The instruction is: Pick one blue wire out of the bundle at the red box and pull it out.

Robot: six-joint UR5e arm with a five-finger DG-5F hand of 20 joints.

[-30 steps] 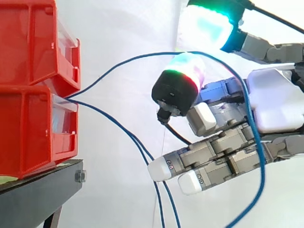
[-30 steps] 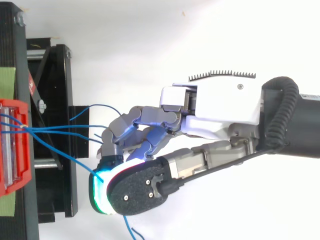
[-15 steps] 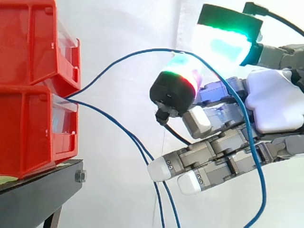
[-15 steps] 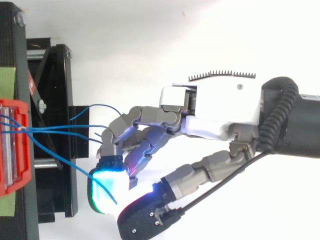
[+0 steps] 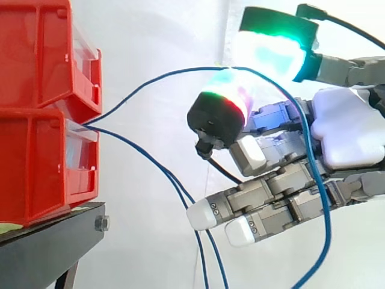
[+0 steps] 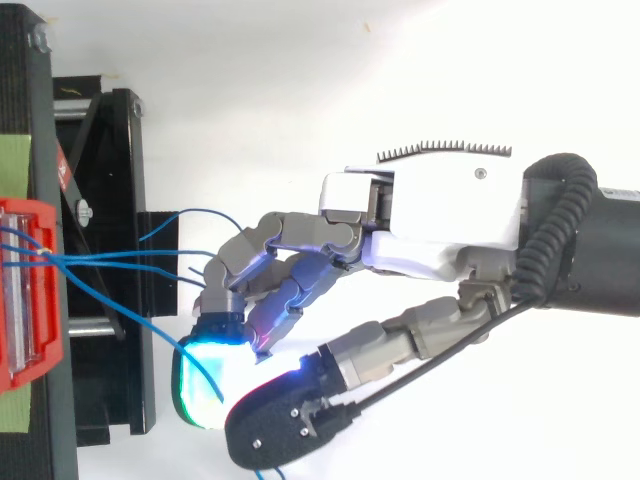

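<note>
Several thin blue wires fan out from the front of the lower red box (image 5: 42, 168), which also appears at the left in the top view (image 6: 25, 290). One blue wire (image 5: 150, 78) arcs up from the box, crosses the glowing pad of a curled finger (image 5: 225, 105) and drops in front of the fingers. My hand (image 5: 349, 129) reaches in from the right, to the right of the box. The thumb's pad (image 5: 267, 51) stands close over that wire. In the top view the same wire (image 6: 120, 312) runs onto the cyan pad and under the thumb. The other fingers are partly curled below.
A second red bin (image 5: 42, 54) is stacked on the lower one, both on a black stand (image 5: 48, 247). Two more blue wires (image 5: 162, 171) sag from the box down past the lower fingertips. A white curtain hangs behind.
A second ago the thumb's pad lay over the finger's pad. It had moved off it half a second ago and is still close to it now. The wire's arc has dropped a little.
</note>
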